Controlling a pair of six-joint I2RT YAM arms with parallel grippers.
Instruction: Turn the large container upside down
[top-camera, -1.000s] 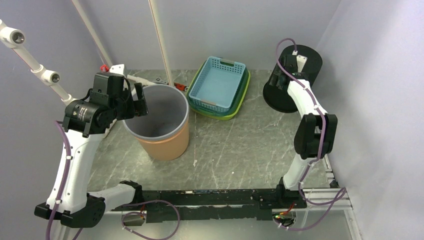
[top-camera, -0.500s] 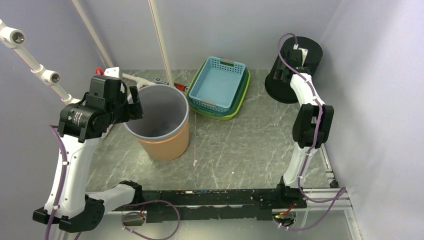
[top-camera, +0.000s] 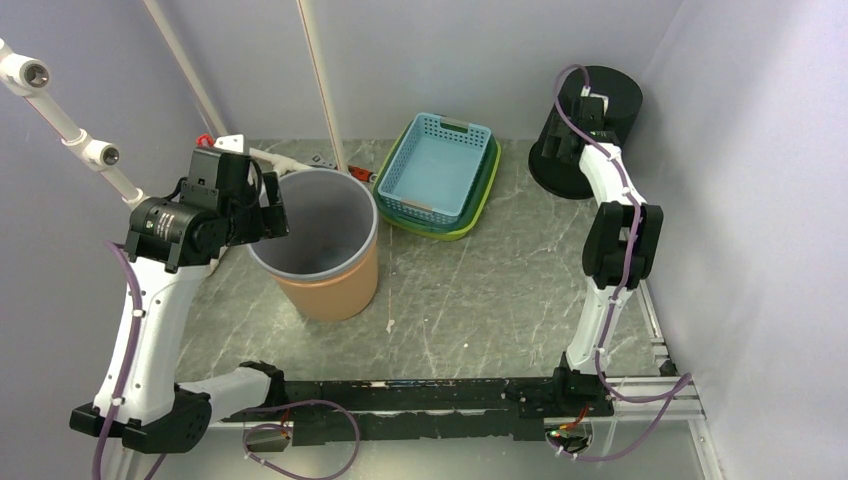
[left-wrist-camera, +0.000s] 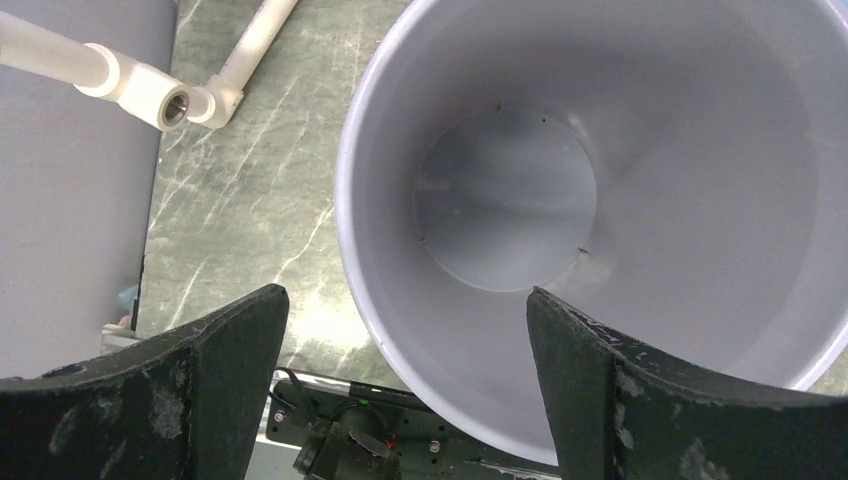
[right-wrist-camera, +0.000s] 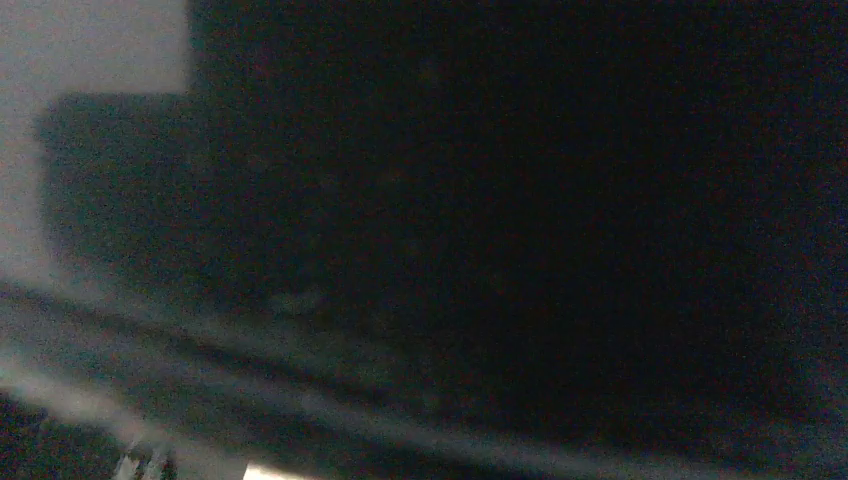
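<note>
The large container (top-camera: 335, 285) is an orange bucket with a grey inside, standing upright and open-mouthed at left centre. My left gripper (top-camera: 273, 208) hangs open over its left rim. In the left wrist view the rim (left-wrist-camera: 352, 260) runs between the spread fingertips of that gripper (left-wrist-camera: 402, 295), and the bare grey bottom (left-wrist-camera: 505, 200) shows below. A smaller black cylinder (top-camera: 608, 95) stands at the far right on its wider end. My right gripper (top-camera: 572, 135) presses against the cylinder's side; its fingers are hidden and the right wrist view is almost black.
A blue basket (top-camera: 437, 172) nested in green ones sits at the back centre. White pipes (top-camera: 75, 140) slant in from the left, with one pipe end (left-wrist-camera: 130, 85) lying on the table beside the bucket. A thin pole (top-camera: 322, 80) rises behind the bucket. The right wall is close to the black cylinder.
The black cylinder slid back, standing on its wide end, as the right arm stretched toward the back. My left gripper shifted slightly left over the bucket's rim.
</note>
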